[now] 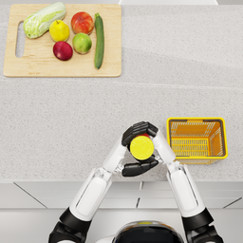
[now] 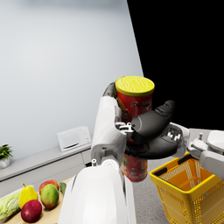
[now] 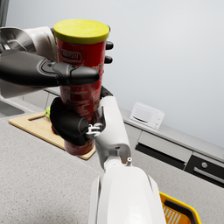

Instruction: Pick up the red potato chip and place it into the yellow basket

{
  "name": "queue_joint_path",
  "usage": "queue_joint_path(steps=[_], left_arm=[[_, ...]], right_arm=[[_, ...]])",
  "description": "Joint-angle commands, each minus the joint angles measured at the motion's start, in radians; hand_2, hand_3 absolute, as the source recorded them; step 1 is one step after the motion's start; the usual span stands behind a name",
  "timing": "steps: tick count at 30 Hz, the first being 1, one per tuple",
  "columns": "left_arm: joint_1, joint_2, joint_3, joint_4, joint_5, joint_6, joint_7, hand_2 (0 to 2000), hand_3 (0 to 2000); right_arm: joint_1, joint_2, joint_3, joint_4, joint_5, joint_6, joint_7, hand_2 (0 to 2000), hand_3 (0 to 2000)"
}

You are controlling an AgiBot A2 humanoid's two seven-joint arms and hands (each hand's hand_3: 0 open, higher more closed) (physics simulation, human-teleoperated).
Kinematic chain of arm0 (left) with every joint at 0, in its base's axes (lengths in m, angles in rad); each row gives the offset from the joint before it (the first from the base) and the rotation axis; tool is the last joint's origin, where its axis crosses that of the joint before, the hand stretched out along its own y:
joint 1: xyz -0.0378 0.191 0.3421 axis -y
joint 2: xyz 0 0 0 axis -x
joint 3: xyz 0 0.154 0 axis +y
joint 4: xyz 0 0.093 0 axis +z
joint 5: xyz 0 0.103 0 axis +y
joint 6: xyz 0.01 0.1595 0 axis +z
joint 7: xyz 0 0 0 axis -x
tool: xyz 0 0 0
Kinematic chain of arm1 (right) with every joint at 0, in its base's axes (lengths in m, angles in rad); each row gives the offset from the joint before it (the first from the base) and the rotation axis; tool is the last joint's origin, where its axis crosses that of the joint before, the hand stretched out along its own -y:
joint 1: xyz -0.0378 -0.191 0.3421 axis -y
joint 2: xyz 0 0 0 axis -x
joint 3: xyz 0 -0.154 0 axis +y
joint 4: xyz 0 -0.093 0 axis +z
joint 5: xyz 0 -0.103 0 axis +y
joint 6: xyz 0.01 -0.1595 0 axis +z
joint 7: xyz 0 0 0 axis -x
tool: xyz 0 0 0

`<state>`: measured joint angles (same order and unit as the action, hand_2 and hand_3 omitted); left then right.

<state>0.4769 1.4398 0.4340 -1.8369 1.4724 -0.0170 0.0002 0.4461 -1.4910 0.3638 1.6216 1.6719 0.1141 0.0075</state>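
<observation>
— Both hands first: our left hand (image 1: 138, 168) and our right hand (image 1: 138, 131) wrap the red chip can (image 2: 134, 127) together, fingers curled around its body from opposite sides.

— Agreed. And where do we put the can?

— Upright, lifted clear of the counter (image 1: 71, 118), just beside the yellow basket (image 1: 197, 138) and not over it. From the head view we see mostly its yellow lid (image 1: 141, 147) between our two hands.

— What do the wrist views give us?

— In the left wrist view our left hand (image 2: 151, 133) grips the middle of the can, with the basket (image 2: 188, 192) close below it. In the right wrist view our right hand (image 3: 72, 124) holds the lower part and our left hand (image 3: 41, 70) lies across the upper part.

— Anything else?

— Well apart from the basket, a cutting board (image 1: 61, 69) carries a cabbage (image 1: 44, 19), a pear (image 1: 59, 31), apples and a cucumber (image 1: 99, 40). A white microwave (image 3: 147, 115) stands against the wall in the right wrist view.
</observation>
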Motion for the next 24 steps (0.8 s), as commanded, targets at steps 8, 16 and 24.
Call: queue_joint_path(steps=[8, 16, 24], left_arm=[[-0.109, 0.021, -0.628, -0.034, -0.004, 0.016, 0.000, 0, 0], [-0.130, 0.022, -0.605, -0.005, -0.005, 0.017, 0.000, 0, 0], [-0.134, 0.022, -0.592, 0.009, -0.005, 0.017, 0.000, 0, 0]], right_arm=[[0.010, -0.013, -0.521, 0.122, -0.001, 0.006, -0.004, 2000, 2000], [-0.115, -0.031, -0.519, 0.065, -0.001, 0.006, -0.302, 2000, 2000], [-0.097, -0.022, -0.495, 0.101, -0.001, -0.053, -0.133, 0, 40]])
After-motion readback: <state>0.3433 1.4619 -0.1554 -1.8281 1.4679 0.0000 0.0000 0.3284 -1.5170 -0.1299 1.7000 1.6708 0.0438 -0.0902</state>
